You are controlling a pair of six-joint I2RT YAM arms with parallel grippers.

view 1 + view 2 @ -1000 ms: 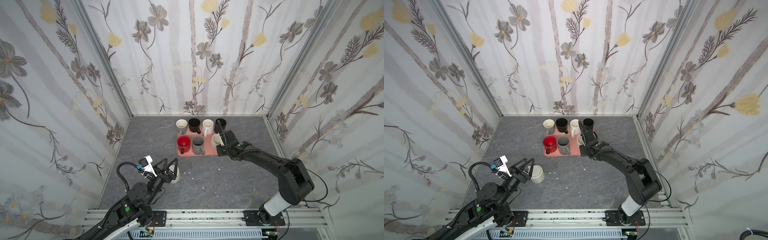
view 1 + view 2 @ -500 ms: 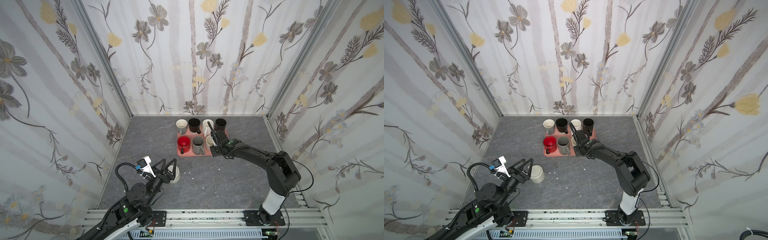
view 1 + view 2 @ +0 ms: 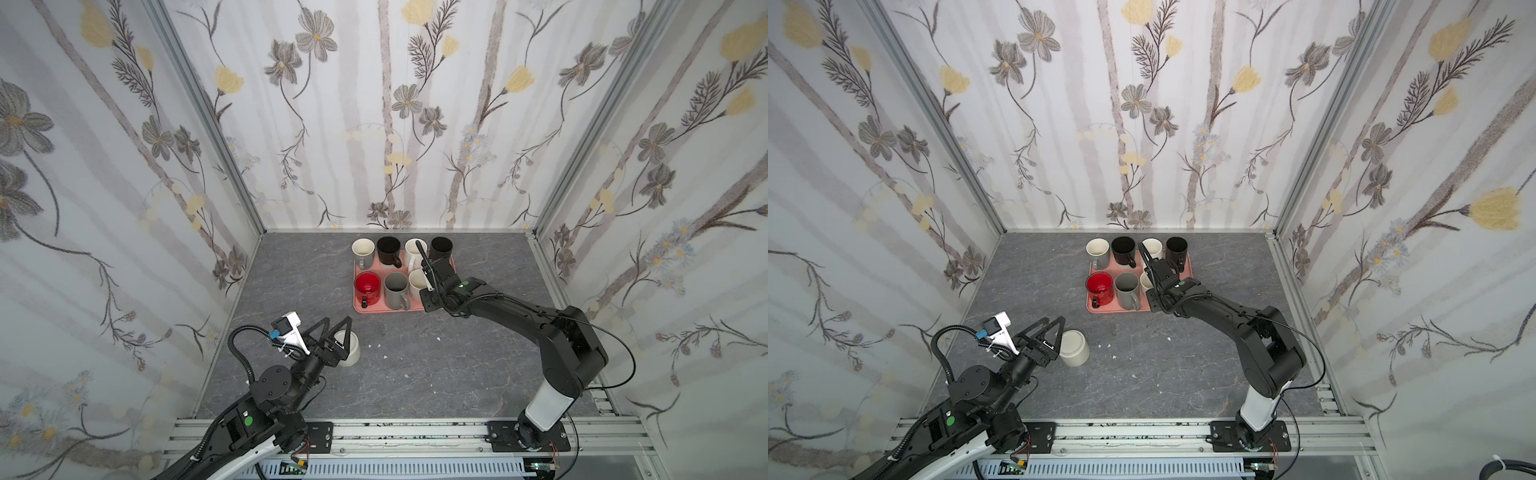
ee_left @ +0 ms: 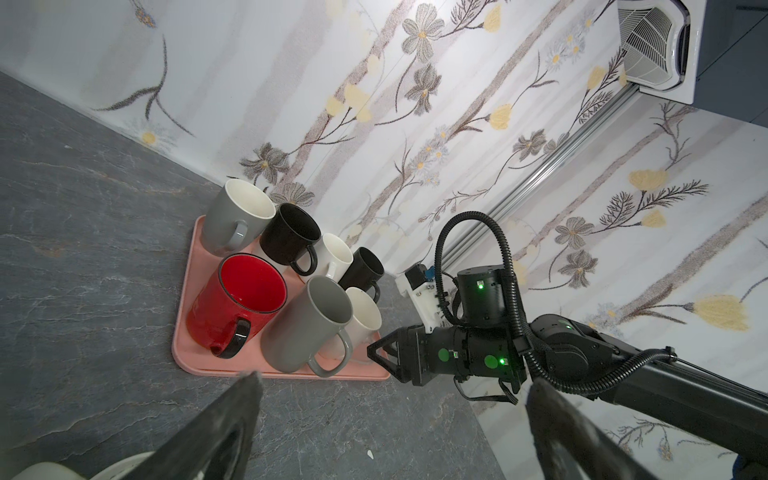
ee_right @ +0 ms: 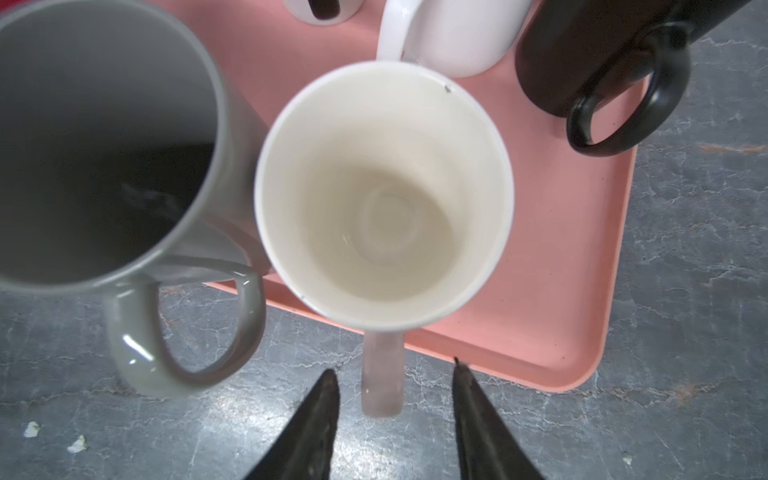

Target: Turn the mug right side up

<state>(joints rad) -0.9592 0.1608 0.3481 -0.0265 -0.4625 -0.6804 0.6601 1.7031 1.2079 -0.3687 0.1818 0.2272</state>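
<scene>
Right jaws have parted astride the cream mug (image 5: 384, 195) handle, holding nothing; left jaws gape empty.

Tray (image 5: 561, 270) crowded: seven upright mugs (image 3: 397, 286) nearly touching, handles filling the gaps (entry only from above). Right arm (image 3: 519, 309) bars its near right corner. Surface (image 3: 415, 374) mid and front lies open, save one overturned mug (image 3: 352, 353) at the left front.
</scene>
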